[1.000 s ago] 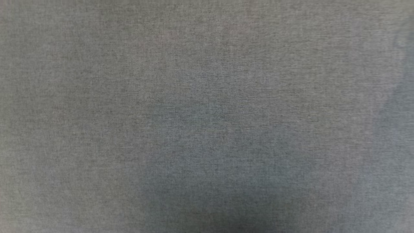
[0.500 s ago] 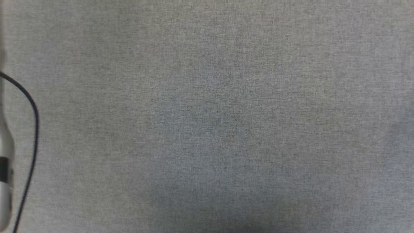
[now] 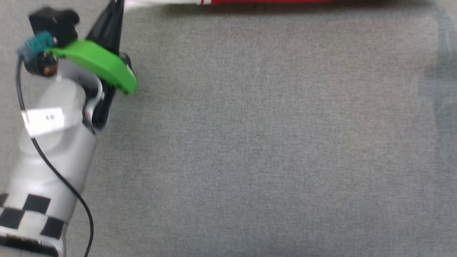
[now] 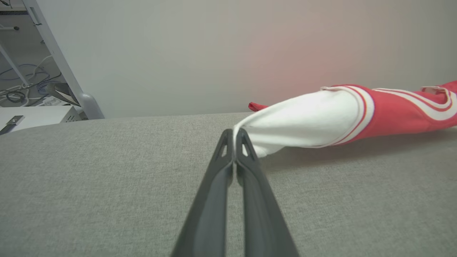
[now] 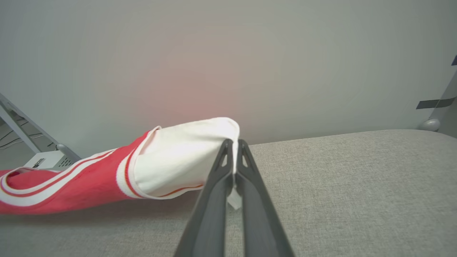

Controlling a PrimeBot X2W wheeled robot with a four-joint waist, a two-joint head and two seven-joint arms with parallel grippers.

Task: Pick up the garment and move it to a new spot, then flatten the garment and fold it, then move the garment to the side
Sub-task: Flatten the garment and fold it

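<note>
The garment (image 4: 303, 121) is red with white sleeves and red-white striped trim, and it hangs stretched just above the grey surface. My left gripper (image 4: 234, 132) is shut on the tip of one white sleeve. My right gripper (image 5: 234, 142) is shut on the other white sleeve, with the garment (image 5: 178, 160) trailing off to the left of that view. In the head view the left gripper (image 3: 116, 5) points up at the top left, and a strip of the garment (image 3: 271, 1) runs along the top edge. The lettering is hidden.
The grey fabric-covered table (image 3: 250, 142) spreads wide below the garment. A plain pale wall (image 4: 214, 53) stands behind it. A white frame leg (image 4: 57, 60) and floor cables (image 4: 21, 82) lie off the table's left end. Another frame post with dark tape (image 5: 439, 103) stands at the right end.
My left forearm and gripper have come into the head view from the left edge. The garment's edge now shows along the top, where before there was only grey cloth.
</note>
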